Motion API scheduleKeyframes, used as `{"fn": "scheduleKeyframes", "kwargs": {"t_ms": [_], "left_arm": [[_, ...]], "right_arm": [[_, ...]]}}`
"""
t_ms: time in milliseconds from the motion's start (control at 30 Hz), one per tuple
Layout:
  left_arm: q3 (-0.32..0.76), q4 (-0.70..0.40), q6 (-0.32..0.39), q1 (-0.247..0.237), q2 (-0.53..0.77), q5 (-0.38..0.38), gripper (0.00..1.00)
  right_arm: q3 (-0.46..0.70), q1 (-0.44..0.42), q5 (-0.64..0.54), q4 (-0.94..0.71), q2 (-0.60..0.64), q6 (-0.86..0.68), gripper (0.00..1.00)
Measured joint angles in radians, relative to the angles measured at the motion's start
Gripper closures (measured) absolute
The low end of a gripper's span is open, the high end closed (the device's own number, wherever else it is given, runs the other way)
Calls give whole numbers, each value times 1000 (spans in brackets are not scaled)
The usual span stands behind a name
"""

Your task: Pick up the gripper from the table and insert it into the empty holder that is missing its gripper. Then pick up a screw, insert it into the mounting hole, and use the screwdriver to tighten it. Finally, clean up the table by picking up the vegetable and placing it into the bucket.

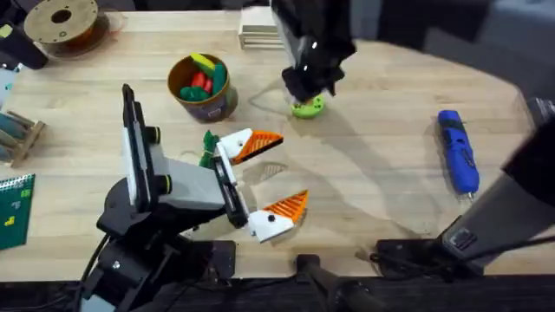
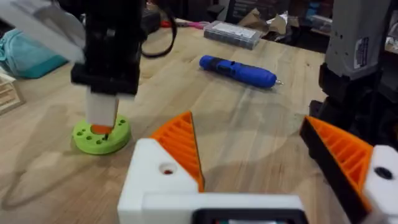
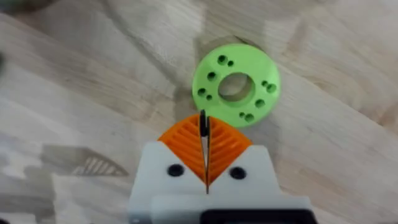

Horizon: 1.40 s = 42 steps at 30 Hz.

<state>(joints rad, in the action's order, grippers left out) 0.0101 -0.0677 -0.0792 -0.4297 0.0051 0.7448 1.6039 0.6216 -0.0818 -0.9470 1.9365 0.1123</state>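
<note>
My right gripper (image 3: 204, 124) is shut on a thin dark screw (image 3: 203, 123), just above a bright green disc (image 3: 236, 86) with several holes. From overhead, that gripper (image 1: 310, 89) hangs over the disc (image 1: 308, 107) at the table's far middle. My left gripper (image 1: 293, 167) lies open near the front. Both its white mounts carry orange fingers (image 2: 180, 146), and one mount shows a small hole (image 2: 166, 169). A loose gripper piece is out of view. The blue screwdriver (image 1: 457, 149) lies at the right. A dark green vegetable (image 1: 208, 147) pokes out beside my left gripper. The bucket (image 1: 208, 106) holds red, green and yellow toys.
A filament spool (image 1: 61, 22) sits at the far left corner and a stack of wooden pieces (image 1: 260, 35) at the far edge. A wooden rack (image 1: 17, 134) and a green board (image 1: 13, 208) lie along the left edge.
</note>
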Motion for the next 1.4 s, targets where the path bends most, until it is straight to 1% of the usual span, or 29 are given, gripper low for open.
{"fn": "scheduleKeyframes", "kwargs": {"t_ms": [333, 433, 500, 600, 767, 967, 1133, 1400], "left_arm": [[0, 0, 0, 0, 0, 0, 14], [0, 0, 0, 0, 0, 0, 14], [0, 0, 0, 0, 0, 0, 14], [0, 0, 0, 0, 0, 0, 14], [0, 0, 0, 0, 0, 0, 14], [0, 0, 0, 0, 0, 0, 14], [0, 0, 0, 0, 0, 0, 14], [0, 0, 0, 0, 0, 0, 13]], "right_arm": [[129, 7, 1, -154, -213, -42, 994], [146, 38, 19, -174, -258, -72, 994], [158, 80, 30, -187, -278, -91, 994], [184, 158, 44, -208, -283, -109, 994], [189, 278, 70, -209, -283, -114, 994], [193, 377, 79, -208, -283, -95, 994], [193, 422, 81, -207, -283, -85, 994], [195, 425, 109, -225, -259, -62, 994]]}}
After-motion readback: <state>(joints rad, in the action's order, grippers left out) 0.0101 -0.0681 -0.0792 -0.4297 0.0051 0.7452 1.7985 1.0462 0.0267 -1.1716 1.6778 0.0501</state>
